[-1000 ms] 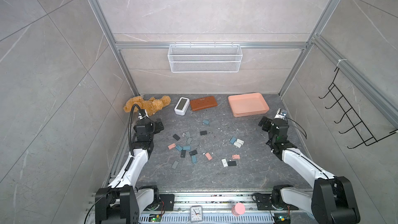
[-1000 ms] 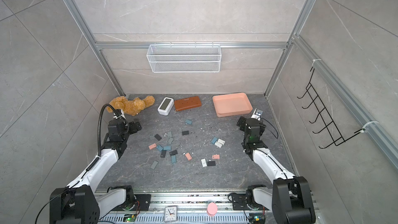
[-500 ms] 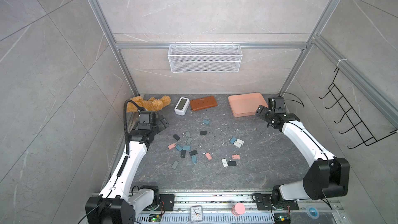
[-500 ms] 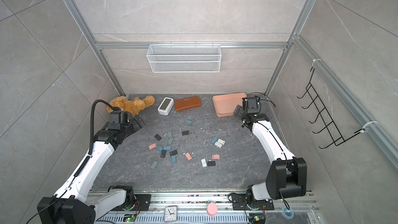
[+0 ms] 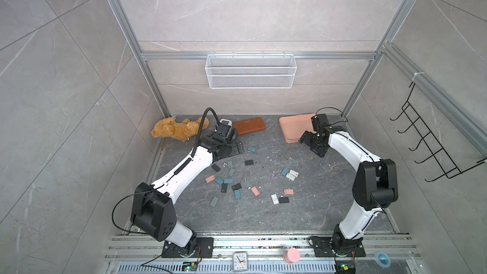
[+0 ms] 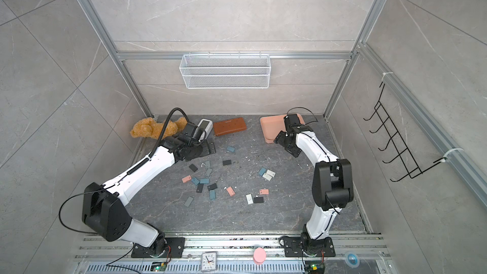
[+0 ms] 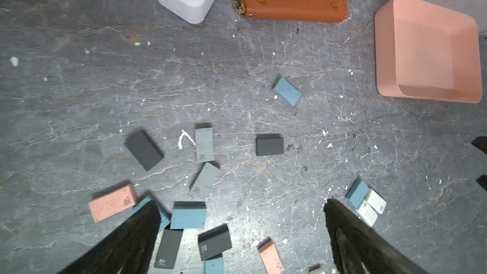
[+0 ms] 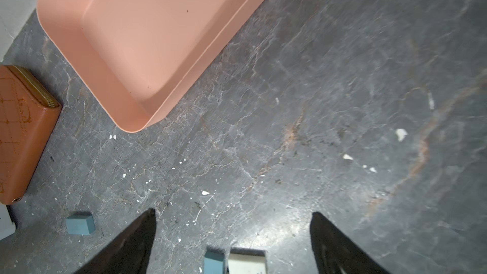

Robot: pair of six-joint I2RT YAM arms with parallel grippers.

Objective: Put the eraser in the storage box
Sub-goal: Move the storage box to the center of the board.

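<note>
Reaching stage: left gripper (image 7: 241,202) and right gripper (image 8: 234,212) gape empty. Next, the right should move on toward the storage box (image 8: 60,22) ahead.

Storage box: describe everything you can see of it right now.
The storage box is a shallow salmon-pink rectangular tray with rounded corners and a low rim, apparently smooth plastic. It sits upright on the dark tabletop at the back, right of the brown case, apart from it. Its inside is empty but for tiny dark specks. In both top views the right arm covers its right part; no contact shows.
</note>
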